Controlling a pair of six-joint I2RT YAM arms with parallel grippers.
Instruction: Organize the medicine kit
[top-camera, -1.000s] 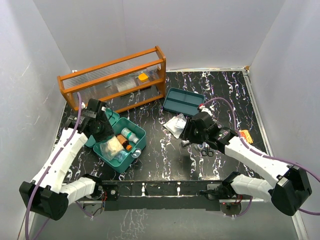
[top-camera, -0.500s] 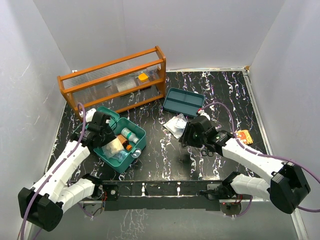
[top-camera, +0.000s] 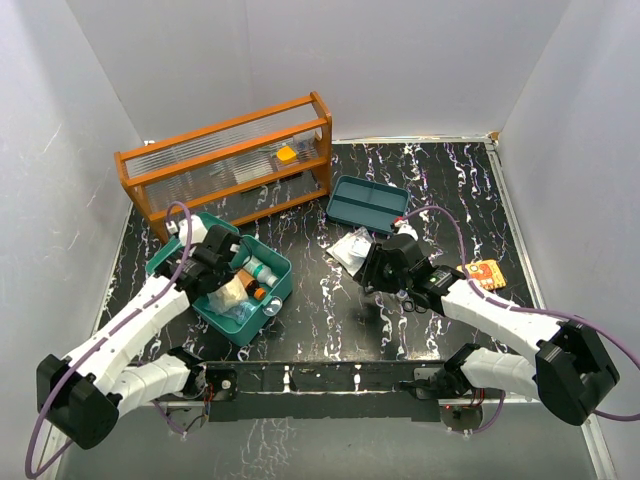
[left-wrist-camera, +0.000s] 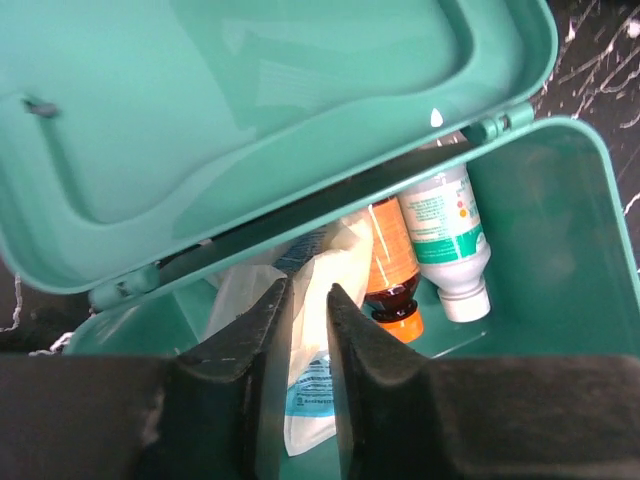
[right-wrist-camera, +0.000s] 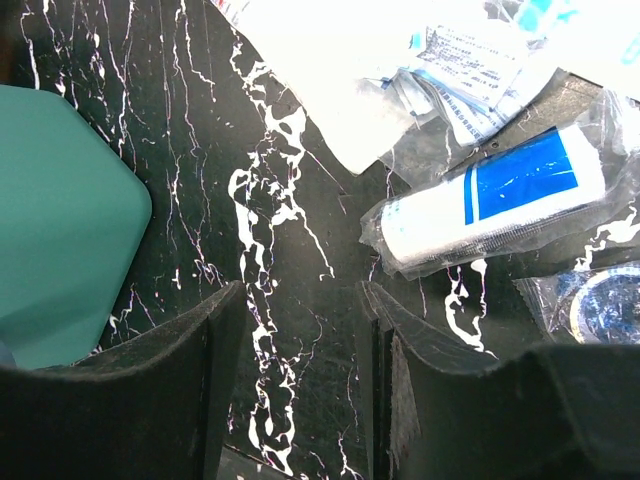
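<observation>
Black table (top-camera: 330, 310): medicine kit (left-wrist-camera: 560, 250) under left tool (left-wrist-camera: 310, 295), nearly closed, grip unclear; right tool (right-wrist-camera: 300, 292) half-open, empty.

The medicine kit (top-camera: 283, 280) sits at the table's left; in it a syrup bottle (left-wrist-camera: 390, 265) lies just left of a medicine bottle (left-wrist-camera: 447, 235); the wooden rack (top-camera: 225, 150) stands behind the kit; the tray insert (top-camera: 365, 205) lies right of the rack; loose packets (top-camera: 352, 250) lie before the tray, a wrapped bandage roll (right-wrist-camera: 490, 200) just beside them.

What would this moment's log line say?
left gripper: almost shut over white packet in open medicine kit, grip unclear | right gripper: open, empty, near bandage roll
</observation>
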